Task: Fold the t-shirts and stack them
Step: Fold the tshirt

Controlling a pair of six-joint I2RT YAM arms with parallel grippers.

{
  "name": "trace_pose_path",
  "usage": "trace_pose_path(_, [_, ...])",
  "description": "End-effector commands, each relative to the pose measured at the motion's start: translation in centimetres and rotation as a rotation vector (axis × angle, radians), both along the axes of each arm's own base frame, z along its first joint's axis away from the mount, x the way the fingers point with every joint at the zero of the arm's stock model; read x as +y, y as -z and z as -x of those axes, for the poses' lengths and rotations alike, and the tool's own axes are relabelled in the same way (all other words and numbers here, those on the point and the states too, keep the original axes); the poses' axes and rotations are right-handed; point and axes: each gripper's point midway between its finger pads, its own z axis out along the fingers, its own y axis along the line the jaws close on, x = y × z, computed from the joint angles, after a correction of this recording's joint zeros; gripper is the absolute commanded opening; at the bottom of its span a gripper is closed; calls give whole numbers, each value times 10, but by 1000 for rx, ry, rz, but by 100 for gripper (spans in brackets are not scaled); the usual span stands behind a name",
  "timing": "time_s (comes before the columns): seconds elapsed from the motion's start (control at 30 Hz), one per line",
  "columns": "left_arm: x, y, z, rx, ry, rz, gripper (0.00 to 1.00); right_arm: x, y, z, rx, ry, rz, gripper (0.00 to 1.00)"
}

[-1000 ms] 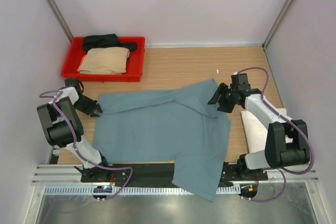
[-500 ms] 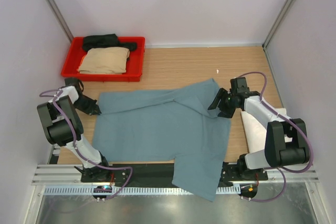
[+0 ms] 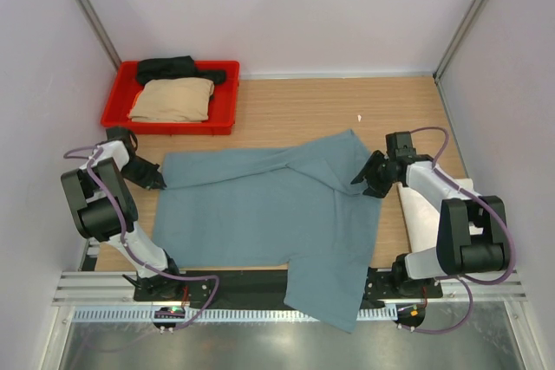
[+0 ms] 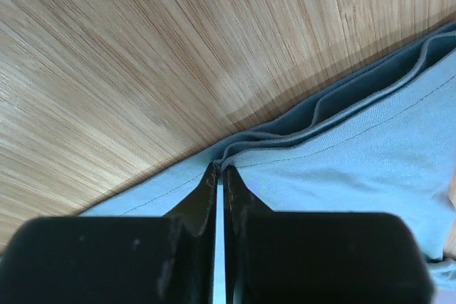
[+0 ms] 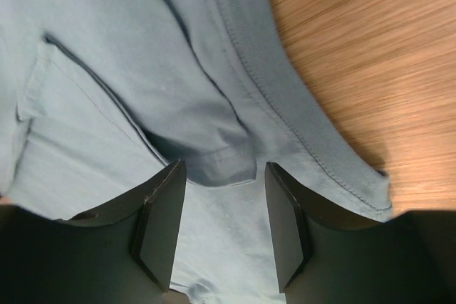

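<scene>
The dusty teal-blue t-shirt (image 3: 269,205) lies spread on the wooden table, one sleeve hanging over the near edge. My left gripper (image 3: 159,182) is shut on the shirt's left edge; the left wrist view shows cloth (image 4: 342,154) pinched between the jaws. My right gripper (image 3: 371,181) is open at the shirt's right edge, over a folded sleeve hem (image 5: 224,165) with its jaws on either side. A white shirt (image 3: 425,214) lies folded under the right arm. The tan shirt (image 3: 173,100) and black shirt (image 3: 169,68) lie in the red tray.
The red plastic tray (image 3: 227,97) stands at the back left. Bare wood (image 3: 312,106) lies behind the teal shirt. Walls close in on both sides.
My right gripper has moved down and slightly right along the shirt's right edge. The left gripper and the shirt have hardly moved.
</scene>
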Motion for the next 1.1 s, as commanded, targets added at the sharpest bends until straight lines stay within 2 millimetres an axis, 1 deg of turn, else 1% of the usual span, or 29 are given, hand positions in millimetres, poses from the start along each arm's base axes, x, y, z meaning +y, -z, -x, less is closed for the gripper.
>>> trace_pose_path(0.0, [7,-20,-8,-45,7,-43,0,-4,-3,-10,-12,104,-40,54])
trace_pose_path(0.1, [8,-20,-10,-47,9,-48,0,0,-1,-10,-16,126,-78,54])
trace_pose_path(0.23, [9,-18,-10,-41,12,-47,0,9,10,-5,32,155,-141,49])
trace_pose_path(0.33, [9,-17,-10,-35,16,-49,0,9,12,-7,20,163,-147,45])
trace_pose_path(0.5, [11,-17,-10,-32,18,-58,0,8,18,-11,19,181,-145,41])
trace_pose_path(0.57, [11,-16,-9,-25,18,-62,0,8,18,-11,12,182,-149,31])
trace_pose_path(0.6, [12,-16,-9,-23,19,-65,0,8,16,-12,-3,171,-149,23])
trace_pose_path(0.63, [11,-15,-9,-23,22,-65,0,8,12,-12,-16,164,-145,10])
trace_pose_path(0.67, [13,-15,-9,-20,22,-68,0,7,7,-12,-28,154,-139,5])
trace_pose_path(0.7, [12,-13,-9,-13,23,-65,0,6,-4,-9,-52,136,-130,2])
trace_pose_path(0.77, [13,-11,-8,-5,24,-72,0,5,-20,-8,-116,75,-111,1])
trace_pose_path(0.8, [15,-11,-7,-2,25,-78,0,8,-36,-7,-171,44,-121,1])
trace_pose_path(0.87, [17,-8,-7,9,28,-84,0,8,-47,-1,-217,14,-114,1])
trace_pose_path(0.93, [19,-6,-7,18,28,-94,0,14,-60,4,-275,-6,-149,1])
trace_pose_path(0.97, [20,-5,-7,21,29,-96,0,16,-63,5,-292,-7,-162,1])
trace_pose_path(1.07, [22,-5,-8,27,29,-99,0,22,-85,4,-387,-24,-202,1])
